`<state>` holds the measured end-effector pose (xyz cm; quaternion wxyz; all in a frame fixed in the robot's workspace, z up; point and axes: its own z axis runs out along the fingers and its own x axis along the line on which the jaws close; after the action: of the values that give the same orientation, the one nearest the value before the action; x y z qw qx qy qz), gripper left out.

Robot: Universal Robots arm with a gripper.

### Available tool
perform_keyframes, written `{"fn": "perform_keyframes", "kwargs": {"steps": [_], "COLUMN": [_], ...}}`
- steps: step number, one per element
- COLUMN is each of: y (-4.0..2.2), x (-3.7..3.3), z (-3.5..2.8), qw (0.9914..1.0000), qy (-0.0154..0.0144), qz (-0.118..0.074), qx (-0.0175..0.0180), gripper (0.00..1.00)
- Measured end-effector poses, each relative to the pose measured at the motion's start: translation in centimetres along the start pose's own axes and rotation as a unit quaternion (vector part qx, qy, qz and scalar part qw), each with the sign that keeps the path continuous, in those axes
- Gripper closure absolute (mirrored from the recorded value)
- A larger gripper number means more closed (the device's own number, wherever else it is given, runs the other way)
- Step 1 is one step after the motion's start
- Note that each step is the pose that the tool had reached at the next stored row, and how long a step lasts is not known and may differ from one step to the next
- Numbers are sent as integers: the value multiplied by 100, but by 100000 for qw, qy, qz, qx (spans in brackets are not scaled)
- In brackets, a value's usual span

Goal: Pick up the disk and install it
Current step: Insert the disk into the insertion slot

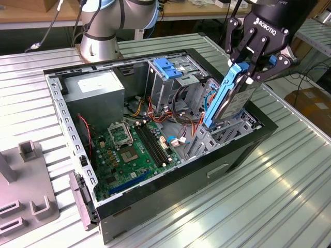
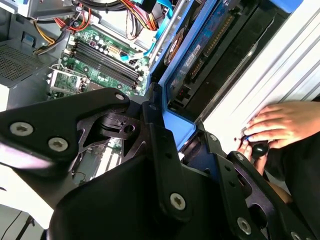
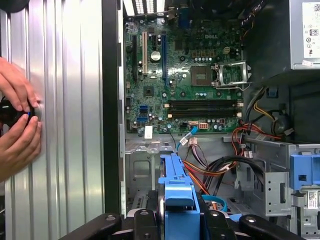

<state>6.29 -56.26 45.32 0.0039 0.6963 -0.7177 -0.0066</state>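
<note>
A ribbed metal table [image 1: 289, 201] carries an open computer case [image 1: 155, 209] lying on its side, its open face up, stretching from near the table's far edge towards its near edge. Inside, a green motherboard [image 1: 132, 150] covers the case floor towards the near end. A large grey metal box with a white sticker [image 1: 98, 93] sits in the far corner at the exterior view's left, and an upright metal cage with a blue plastic handle [image 1: 168, 70] stands beside it along the far wall. Red, orange and black cables [image 1: 178, 106] run between the cage and the board. The arm's base [image 1: 103, 36] stands on the table behind the case. A grey fixture [image 1: 28, 196] rests on the table near its edge at the exterior view's left. The disk [image 1: 235, 101] is over the case's end at the exterior view's right, steeply tilted. Its lower end dips into the bay there, and whether it is seated I cannot tell. The gripper [image 1: 252, 70] pinches the disk's upper end, fingers pressed against the blue bracket. In the first wrist view, a person's hands [image 3: 17, 125] rest on the table beside the case, around a small dark knob.
</note>
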Motion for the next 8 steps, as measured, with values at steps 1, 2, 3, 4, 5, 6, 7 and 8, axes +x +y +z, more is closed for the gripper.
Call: {"fn": "perform_keyframes", "kwargs": {"steps": [1, 2, 3, 4, 5, 6, 7, 8], "y": [-1, -2, -3, -3, -3, -4, -4, -5], "x": [3, 6, 9, 13, 16, 21, 23, 26], "z": [12, 17, 20, 24, 28, 34, 39, 46], "qw": [100000, 100000, 100000, 100000, 100000, 100000, 100000, 100000], "qy": [-14, -7, 3, 1, -7, -6, -2, -3], "qz": [0, 0, -3, -1, 2, -2, 0, 0], "qx": [3, 2, 1, 1, 2, 2, 3, 1], "gripper": [63, 63, 63, 63, 63, 63, 63, 63]}}
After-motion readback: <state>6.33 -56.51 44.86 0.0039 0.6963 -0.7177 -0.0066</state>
